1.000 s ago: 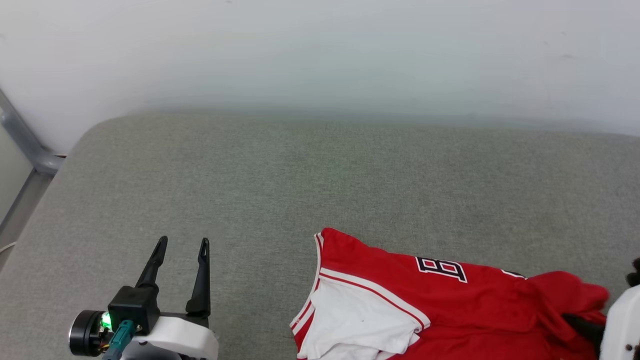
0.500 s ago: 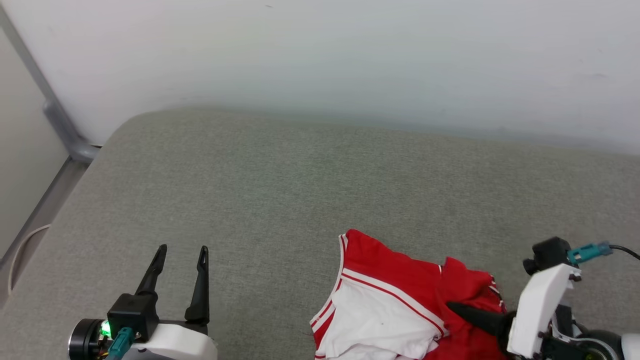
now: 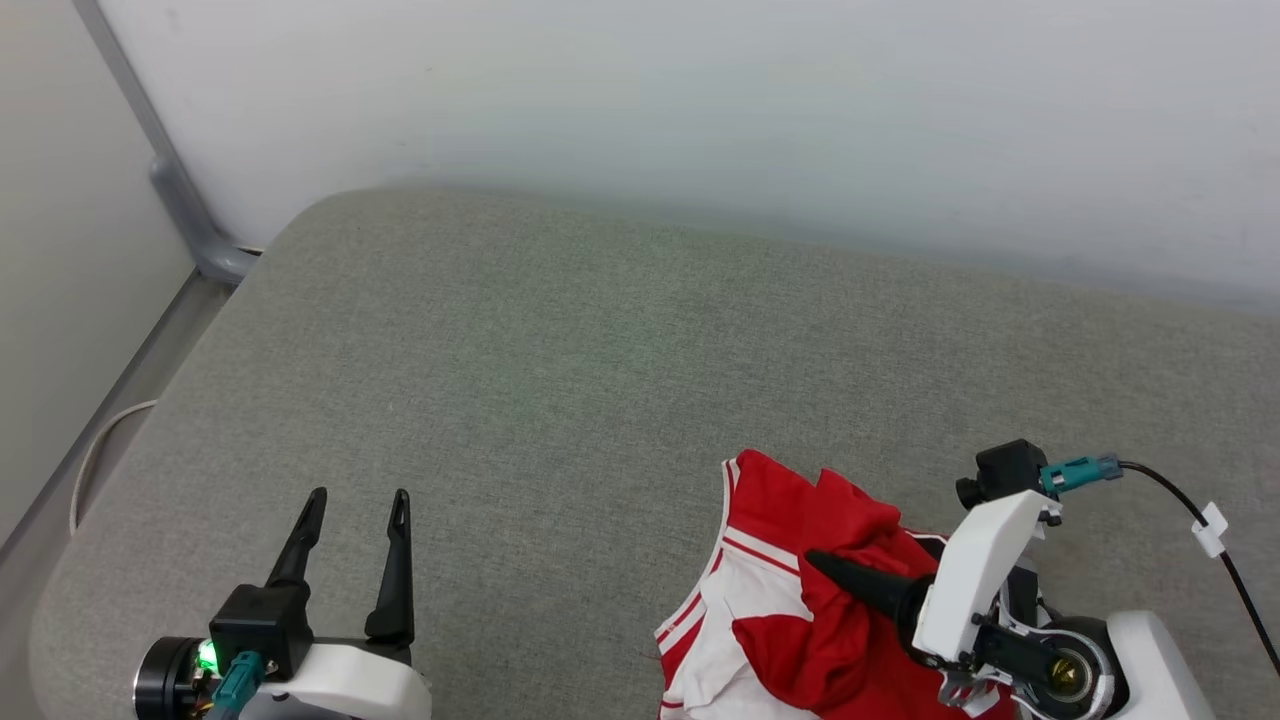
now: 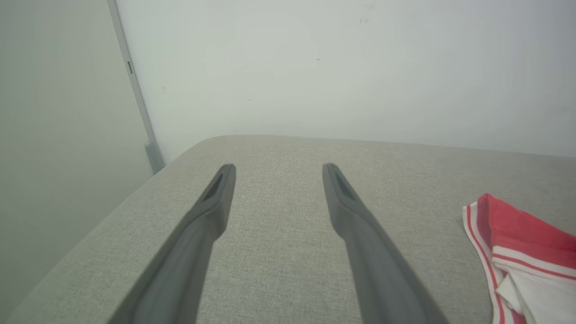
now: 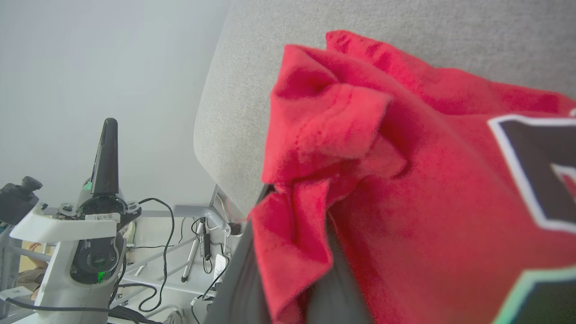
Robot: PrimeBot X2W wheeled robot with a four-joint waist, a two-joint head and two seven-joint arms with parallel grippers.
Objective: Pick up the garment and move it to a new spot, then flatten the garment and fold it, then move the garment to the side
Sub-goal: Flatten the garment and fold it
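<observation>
Grey woven surface (image 3: 560, 380) spread across mid-frame, pale wall (image 3: 700, 100) along the top, red garment (image 3: 790, 650) lay bunched at lower right, clenched in right pincer (image 3: 815, 562), left pincer (image 3: 359, 495) gaped empty at lower left.

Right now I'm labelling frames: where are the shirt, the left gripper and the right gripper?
shirt (image 3: 800, 650): head view, on its bunched red cloth.
left gripper (image 3: 360, 494): head view, midway between its open fingertips.
right gripper (image 3: 812, 558): head view, at its shut fingertips, pinching the shirt.
</observation>
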